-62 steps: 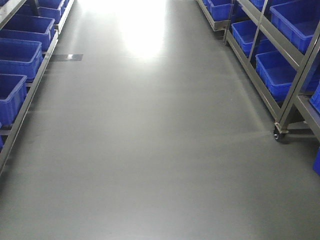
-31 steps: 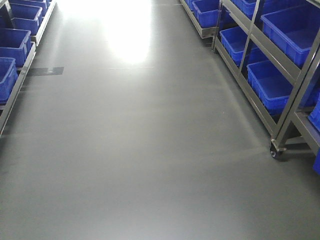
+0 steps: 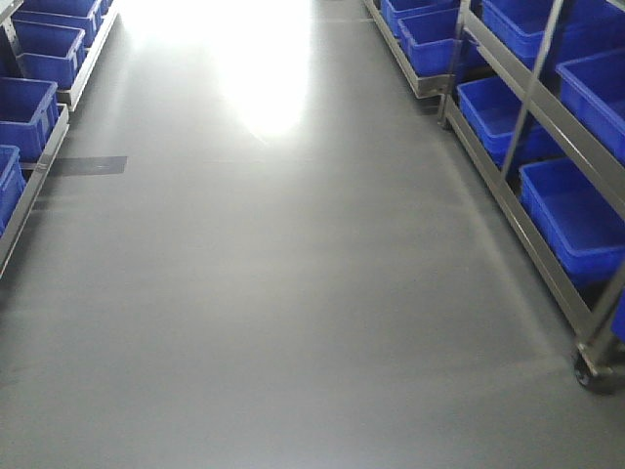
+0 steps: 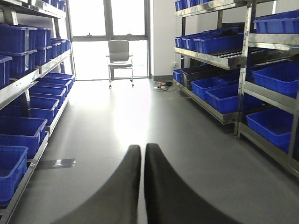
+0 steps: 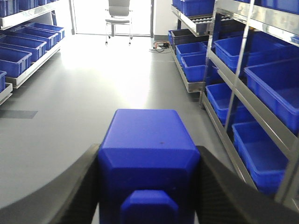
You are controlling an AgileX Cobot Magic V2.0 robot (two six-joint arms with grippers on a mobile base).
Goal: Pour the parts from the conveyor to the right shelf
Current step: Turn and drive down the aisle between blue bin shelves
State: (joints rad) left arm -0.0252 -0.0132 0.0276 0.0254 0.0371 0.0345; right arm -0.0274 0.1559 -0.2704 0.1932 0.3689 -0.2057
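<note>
Part [image 5: 147, 140], bright-blue bevelled cube (square knob), in right pincer [image 5: 147, 156]

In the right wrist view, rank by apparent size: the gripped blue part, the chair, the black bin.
1. blue part, largest, though only because it sits at the camera.
2. chair and black bin: look about alike, both far off, so unranked.

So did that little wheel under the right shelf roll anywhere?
No. The wheel still sits under the same right shelf post. It and the dark floor patch both slid lower in the front view, so the camera moved forward instead.
</note>
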